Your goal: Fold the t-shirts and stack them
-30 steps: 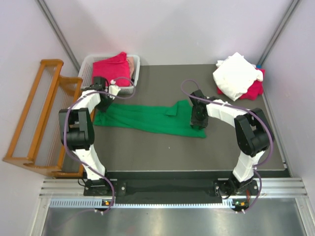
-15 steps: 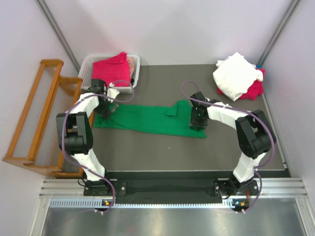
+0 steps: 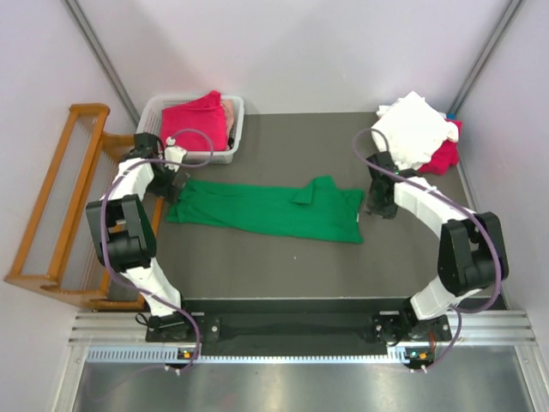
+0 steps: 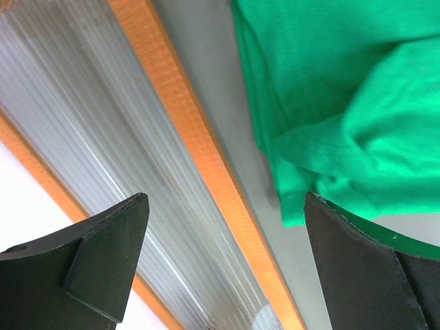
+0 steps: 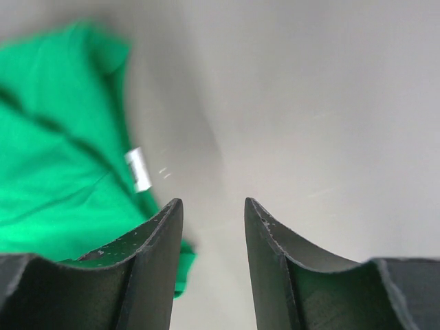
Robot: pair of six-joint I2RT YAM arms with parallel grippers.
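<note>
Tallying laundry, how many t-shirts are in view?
4: a green t-shirt flat mid-table, a white t-shirt stacked on a crimson t-shirt at the far right, a red t-shirt in the basket. More may hide underneath.

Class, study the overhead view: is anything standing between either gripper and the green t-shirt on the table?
Nothing visible. The left gripper and right gripper, jaws open, sit at opposite ends of the green t-shirt, with only bare table between.

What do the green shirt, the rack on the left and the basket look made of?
Green t-shirt: soft matte knit cloth, possibly cotton; it wrinkles and lies in limp folds. Rack: wood by its look, orange-stained with a slight sheen. Basket: probably white plastic, judging by its thin, even moulded slats.
</note>
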